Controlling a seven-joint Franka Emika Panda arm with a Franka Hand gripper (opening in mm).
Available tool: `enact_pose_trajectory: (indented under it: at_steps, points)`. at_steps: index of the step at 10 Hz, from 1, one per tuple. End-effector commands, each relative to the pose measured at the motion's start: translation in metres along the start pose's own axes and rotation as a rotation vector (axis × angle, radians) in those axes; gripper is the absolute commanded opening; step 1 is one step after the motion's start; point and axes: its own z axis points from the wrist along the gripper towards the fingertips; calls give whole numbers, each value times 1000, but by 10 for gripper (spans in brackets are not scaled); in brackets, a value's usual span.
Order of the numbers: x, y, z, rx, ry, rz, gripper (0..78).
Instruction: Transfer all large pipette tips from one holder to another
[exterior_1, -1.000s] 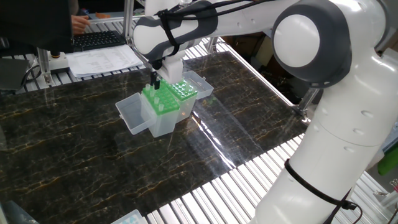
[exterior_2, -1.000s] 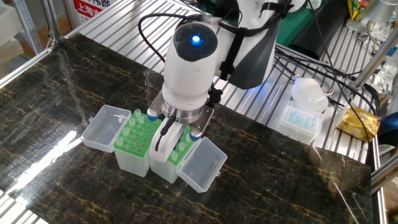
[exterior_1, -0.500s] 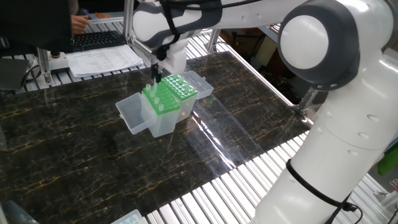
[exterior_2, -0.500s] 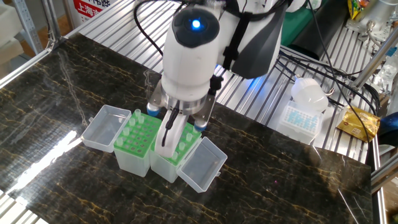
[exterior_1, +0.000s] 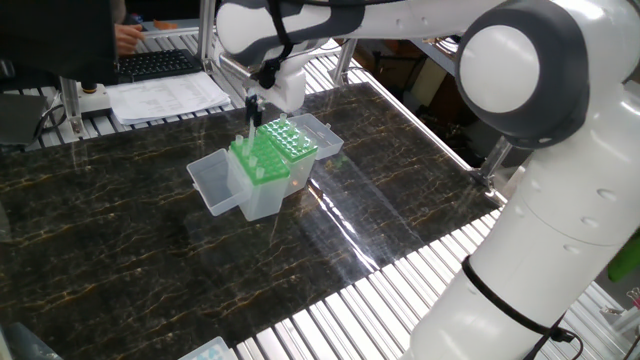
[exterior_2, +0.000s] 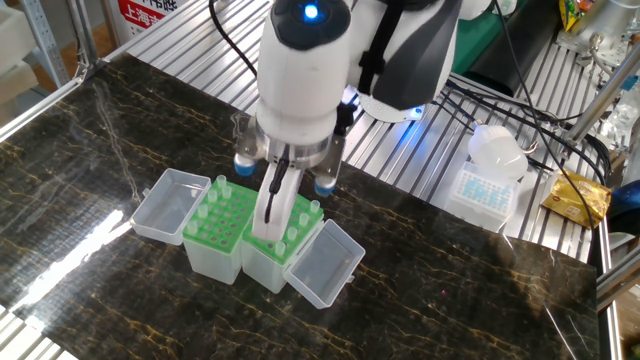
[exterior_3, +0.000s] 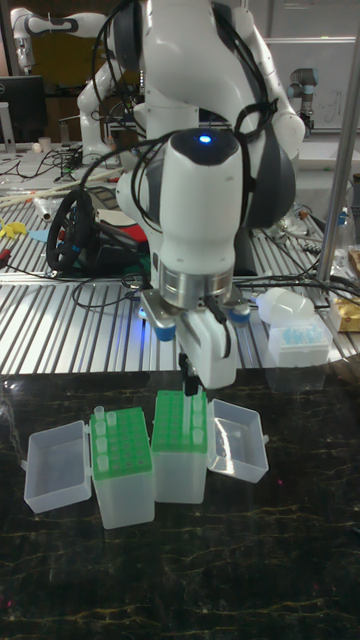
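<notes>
Two clear holders with green rack plates stand side by side, lids open. The left holder (exterior_3: 120, 470) (exterior_2: 215, 250) (exterior_1: 262, 185) carries several large pipette tips (exterior_3: 112, 425) (exterior_2: 215, 205) with pale collars. A few more stand in the right holder (exterior_3: 180, 450) (exterior_2: 270, 265) (exterior_1: 298, 145). My gripper (exterior_3: 190, 382) (exterior_2: 270, 205) (exterior_1: 252, 112) hangs just above the far end of the right holder. Its fingers are pressed together, apparently on one slim tip whose lower end is hard to make out.
Open lids lie flat to either side of the pair (exterior_2: 165, 205) (exterior_2: 325, 265). A white box of blue tips (exterior_2: 485, 185) (exterior_3: 298, 345) sits on the metal slats behind the table. Papers (exterior_1: 165, 95) and a keyboard (exterior_1: 160, 65) lie beyond the far edge.
The gripper has risen straight up from the rack by a few centimetres, fingers still together. The holders have not moved.
</notes>
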Motion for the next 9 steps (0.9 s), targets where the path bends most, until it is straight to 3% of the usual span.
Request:
enact_pose_trajectory:
  at_steps: [1, 5, 9]
  points:
    - [-4, -5, -15, -3, 1, -51, 12]
    - [-12, -7, -32, -4, -2, -105, 12]
    - [-13, -6, -39, -5, -7, -134, 12]
